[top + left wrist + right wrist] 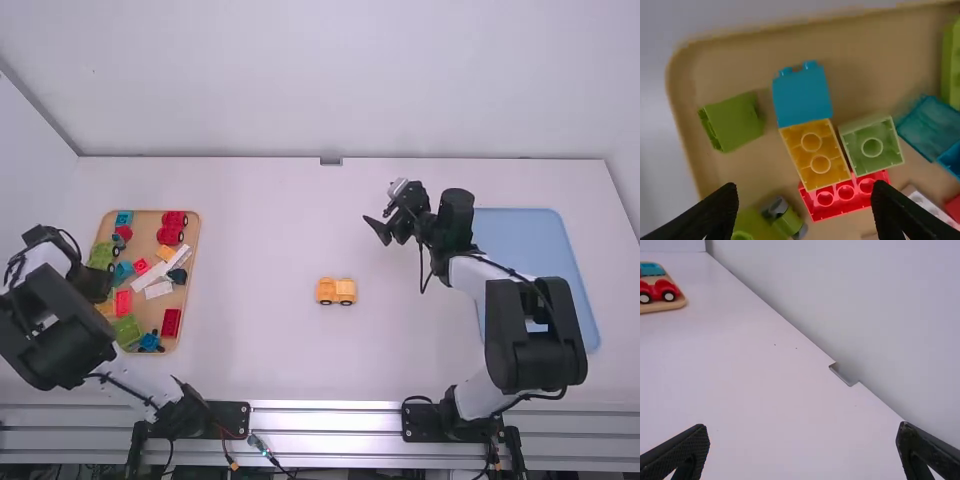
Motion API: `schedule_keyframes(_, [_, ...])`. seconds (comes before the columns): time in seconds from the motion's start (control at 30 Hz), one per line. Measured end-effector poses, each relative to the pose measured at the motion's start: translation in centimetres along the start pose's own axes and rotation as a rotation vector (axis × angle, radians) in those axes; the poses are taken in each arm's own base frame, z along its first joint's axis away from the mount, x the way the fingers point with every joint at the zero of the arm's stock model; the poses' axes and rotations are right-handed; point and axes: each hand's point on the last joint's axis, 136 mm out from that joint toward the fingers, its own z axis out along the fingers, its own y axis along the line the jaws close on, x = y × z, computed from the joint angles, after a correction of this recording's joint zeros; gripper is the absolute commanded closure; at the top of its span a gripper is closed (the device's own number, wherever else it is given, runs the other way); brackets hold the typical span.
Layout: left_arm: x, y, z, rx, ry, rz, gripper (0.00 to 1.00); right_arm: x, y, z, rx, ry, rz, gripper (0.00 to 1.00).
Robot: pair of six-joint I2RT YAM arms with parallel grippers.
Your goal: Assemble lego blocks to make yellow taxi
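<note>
A yellow-orange plastic toy vehicle (336,291) on black wheels is set upright near the middle of the white table (270,350). It is judged light, stiff and prone to roll; it is best held across its sides. The hollow yellow plastic block (809,141) in the light-brown tray (740,44) should be gripped by its outer side walls, though one is crowded by a pale green block (858,138). The left pincer (805,197) and right pincer (802,429) are spread, with nothing held. No lettering can be made out.
</note>
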Motion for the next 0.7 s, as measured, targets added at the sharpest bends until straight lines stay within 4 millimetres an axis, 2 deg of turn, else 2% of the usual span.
schedule_keyframes(0.07, [0.0, -0.1, 0.2, 0.007, -0.003, 0.003, 0.34, 0.0, 0.0, 0.0, 0.000, 0.000, 0.001, 0.01])
schedule_keyframes(0.33, [0.5, 0.0, 1.3, 0.015, -0.010, 0.002, 0.36, 0.0, 0.0, 0.0, 0.000, 0.001, 0.001, 0.01])
schedule_keyframes(0.7, [0.3, 0.4, 1.3, -0.006, -0.022, -0.026, 0.39, 0.1, 0.1, 0.0, -0.002, 0.005, 0.005, 0.01])
